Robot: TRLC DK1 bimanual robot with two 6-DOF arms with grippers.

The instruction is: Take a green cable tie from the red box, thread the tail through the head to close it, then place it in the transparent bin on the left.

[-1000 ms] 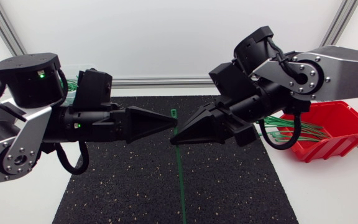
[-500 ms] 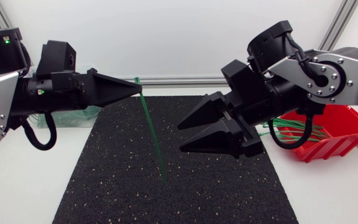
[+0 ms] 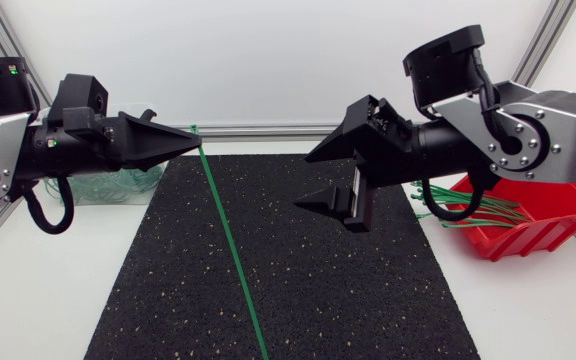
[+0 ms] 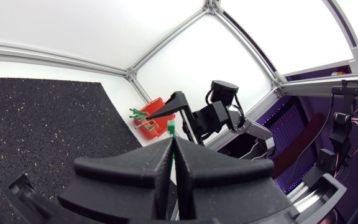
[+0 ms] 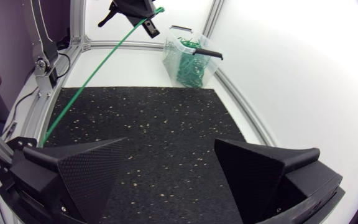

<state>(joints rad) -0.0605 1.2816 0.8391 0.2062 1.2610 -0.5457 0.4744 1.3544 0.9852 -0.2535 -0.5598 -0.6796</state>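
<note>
From the head view you see the left gripper [image 3: 194, 146] pressed together on the green cable tie [image 3: 226, 235], pinching it just below its head. The strap slants from the fingertips down across the black mat [image 3: 368, 290]. The right gripper [image 3: 314, 181] is spread wide and stands to one side of the tie, not touching it. Behind it sits the red box [image 3: 543, 235], with more green ties in it. The transparent bin [image 3: 108, 188] lies behind the left arm.

In the left wrist view you look along the left gripper [image 4: 171, 155]. Its fingers meet on the cable tie [image 4: 171, 129], and only the small head pokes out beyond the tips. Ahead are the right arm and the red box [image 4: 154, 111].

In the right wrist view the right gripper [image 5: 173, 168] has its fingers far apart, with only bare mat [image 5: 154, 124] showing between them. The cable tie [image 5: 95, 78] hangs from the left gripper [image 5: 143, 14] across the table. Its tail passes outside the gap, beside one finger. The transparent bin [image 5: 188, 59] stands at the mat's far corner and holds green ties.
</note>
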